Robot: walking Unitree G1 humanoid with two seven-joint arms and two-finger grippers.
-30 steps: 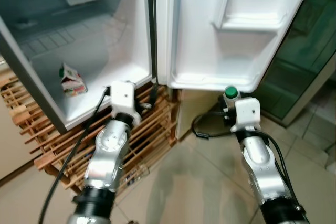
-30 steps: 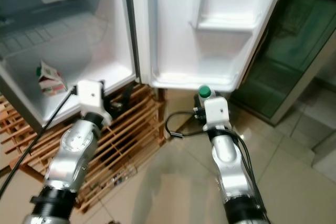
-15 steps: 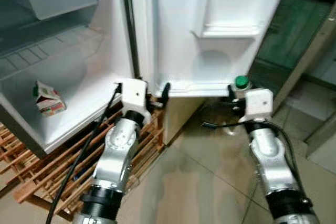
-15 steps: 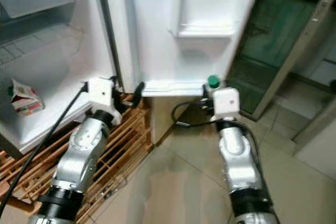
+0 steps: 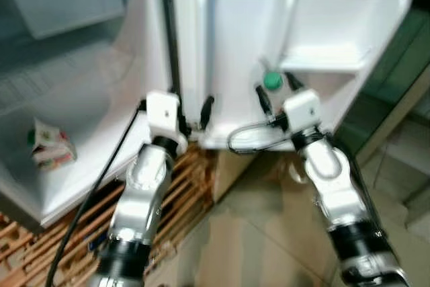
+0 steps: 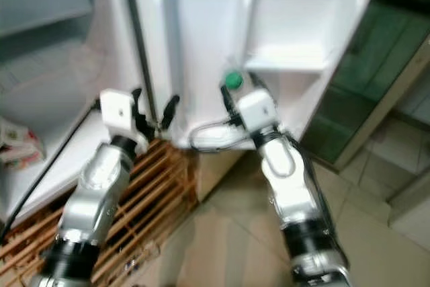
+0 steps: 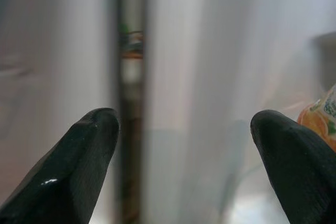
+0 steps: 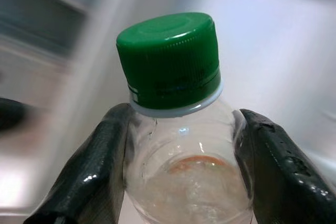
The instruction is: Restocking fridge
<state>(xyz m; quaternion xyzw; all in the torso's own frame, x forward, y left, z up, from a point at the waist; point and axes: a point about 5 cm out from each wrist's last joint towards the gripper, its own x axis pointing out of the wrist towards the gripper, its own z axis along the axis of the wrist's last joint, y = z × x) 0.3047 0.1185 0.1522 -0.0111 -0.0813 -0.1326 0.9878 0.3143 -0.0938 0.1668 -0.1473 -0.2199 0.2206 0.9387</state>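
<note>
bottle point(image 8: 178, 129) with a green cap sits clenched by its neck in the right tool point(image 5: 274, 92), raised in front of the open fridge door point(image 5: 242, 45), just below the door shelf point(image 5: 332, 65), likely so it can go in upright there. left tool point(image 5: 191, 113) hangs released with nothing in it, close to the hinge edge, probably to steady the door. carton point(image 5: 47, 144) lies inside the fridge on its floor.

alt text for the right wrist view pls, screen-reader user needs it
The right gripper grips a clear bottle just below its green cap, one black finger on each side. Behind it is a blurred white fridge interior.
</note>
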